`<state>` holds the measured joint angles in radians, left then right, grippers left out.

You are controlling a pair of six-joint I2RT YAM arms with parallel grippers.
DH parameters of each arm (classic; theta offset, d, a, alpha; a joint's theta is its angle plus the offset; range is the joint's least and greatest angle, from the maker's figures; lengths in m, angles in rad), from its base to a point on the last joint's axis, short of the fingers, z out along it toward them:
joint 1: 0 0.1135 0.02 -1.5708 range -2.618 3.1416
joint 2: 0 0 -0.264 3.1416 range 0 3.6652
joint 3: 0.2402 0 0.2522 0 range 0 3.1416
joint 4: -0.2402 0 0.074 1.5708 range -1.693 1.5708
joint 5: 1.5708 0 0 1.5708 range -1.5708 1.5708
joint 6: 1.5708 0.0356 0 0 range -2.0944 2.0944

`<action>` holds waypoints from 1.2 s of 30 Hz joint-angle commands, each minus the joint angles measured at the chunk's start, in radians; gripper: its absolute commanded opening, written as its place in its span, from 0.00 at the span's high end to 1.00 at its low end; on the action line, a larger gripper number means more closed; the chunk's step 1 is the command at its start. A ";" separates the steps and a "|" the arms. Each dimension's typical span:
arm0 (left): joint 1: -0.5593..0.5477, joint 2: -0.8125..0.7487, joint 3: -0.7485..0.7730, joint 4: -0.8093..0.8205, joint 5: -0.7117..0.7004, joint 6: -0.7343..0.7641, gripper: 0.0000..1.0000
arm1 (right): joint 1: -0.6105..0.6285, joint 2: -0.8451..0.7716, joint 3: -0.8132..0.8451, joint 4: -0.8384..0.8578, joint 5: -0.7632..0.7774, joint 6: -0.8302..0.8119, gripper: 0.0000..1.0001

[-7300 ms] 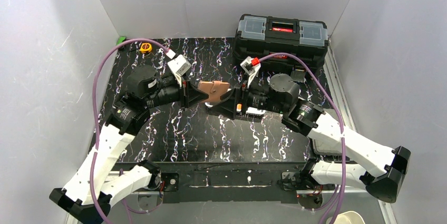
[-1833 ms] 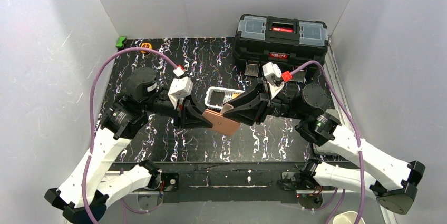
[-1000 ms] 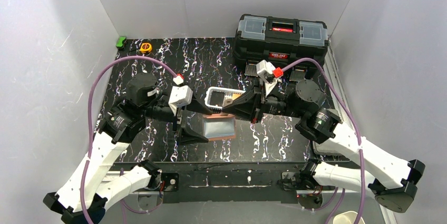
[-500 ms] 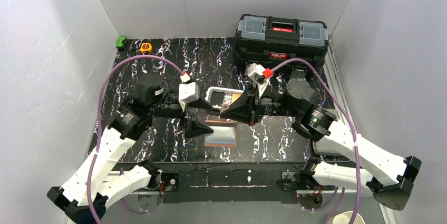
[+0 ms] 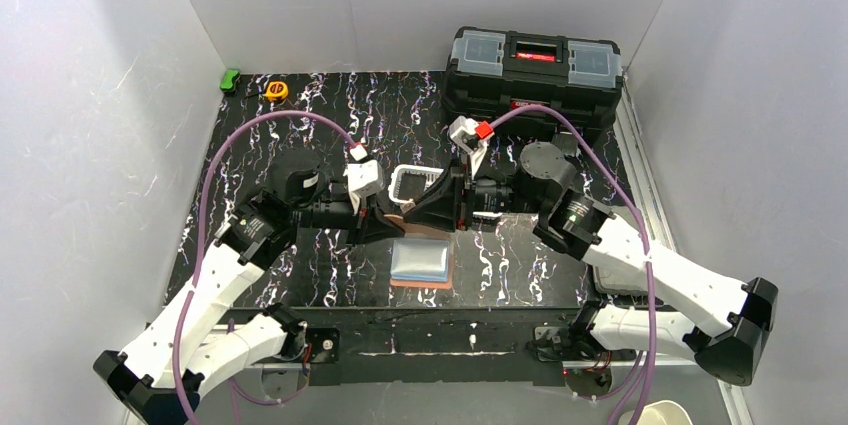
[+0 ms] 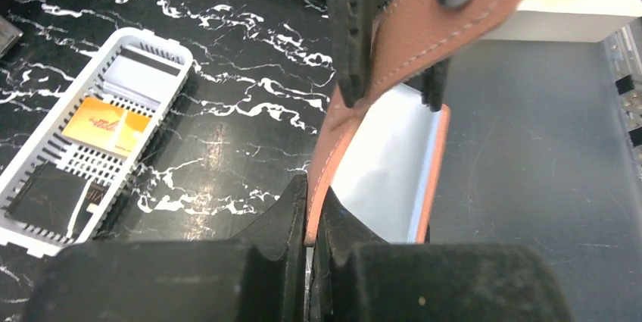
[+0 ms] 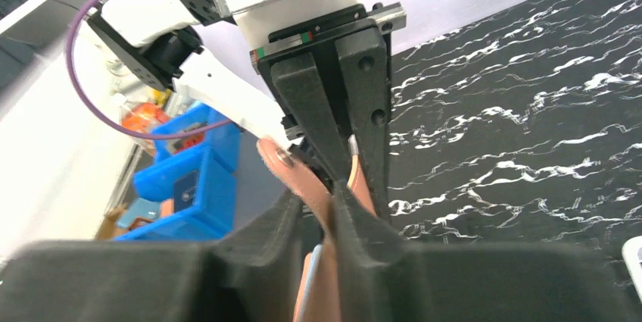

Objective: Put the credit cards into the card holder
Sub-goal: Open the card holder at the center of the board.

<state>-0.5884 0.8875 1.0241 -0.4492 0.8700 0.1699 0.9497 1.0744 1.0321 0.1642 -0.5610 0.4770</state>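
The salmon-pink card holder lies open on the table in front of both grippers, with a pale light-blue card on its inside. Its snap flap stands up. My left gripper is shut on the flap's lower edge. My right gripper faces it from the other side. Its jaws stand slightly apart around the same flap, which leans on one finger. In the top view the left gripper and right gripper meet tip to tip. An orange card and a black card lie in the white basket.
The white slotted basket sits just behind the grippers. A black toolbox stands at the back right. A yellow tape measure and a green item lie at the back left. Blue bins show beyond the table.
The left gripper has swung in and shut on the flap. The right gripper's jaws have eased apart. The right gripper moved left towards the left gripper, and the holder's body now lies flat.
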 commanded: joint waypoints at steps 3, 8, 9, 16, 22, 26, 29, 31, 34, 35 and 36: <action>-0.004 -0.053 -0.042 -0.012 -0.037 -0.045 1.00 | -0.017 -0.039 -0.005 -0.027 0.026 -0.055 0.42; -0.003 -0.044 -0.035 -0.030 0.036 -0.022 1.00 | -0.038 -0.074 0.011 -0.156 -0.060 -0.147 0.34; -0.004 -0.038 -0.028 -0.042 0.052 -0.011 1.00 | -0.037 -0.066 0.030 -0.218 -0.080 -0.173 0.34; -0.004 0.003 0.024 -0.109 0.150 0.033 1.00 | -0.037 0.029 0.224 -0.540 -0.116 -0.362 0.39; -0.002 0.010 0.054 -0.147 0.168 0.059 1.00 | -0.036 0.127 0.323 -0.687 -0.175 -0.418 0.51; -0.004 0.014 0.065 -0.148 0.173 0.062 1.00 | -0.019 0.167 0.324 -0.730 -0.215 -0.437 0.51; -0.003 0.022 0.074 -0.156 0.186 0.063 1.00 | -0.011 0.181 0.320 -0.734 -0.209 -0.440 0.53; -0.003 0.029 0.081 -0.163 0.191 0.069 1.00 | -0.009 0.184 0.308 -0.708 -0.200 -0.422 0.67; -0.004 0.032 0.089 -0.162 0.145 0.070 0.90 | -0.009 0.177 0.275 -0.635 -0.156 -0.364 0.93; -0.003 0.031 0.090 -0.158 0.117 0.062 0.70 | -0.009 0.165 0.252 -0.598 -0.120 -0.332 0.99; -0.003 0.029 0.094 -0.156 0.082 0.058 0.48 | -0.010 0.149 0.214 -0.551 -0.086 -0.294 0.99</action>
<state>-0.5884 0.9222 1.0683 -0.6052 0.9993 0.2310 0.9363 1.2659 1.3113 -0.5278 -0.7254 0.0849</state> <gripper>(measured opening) 0.227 0.063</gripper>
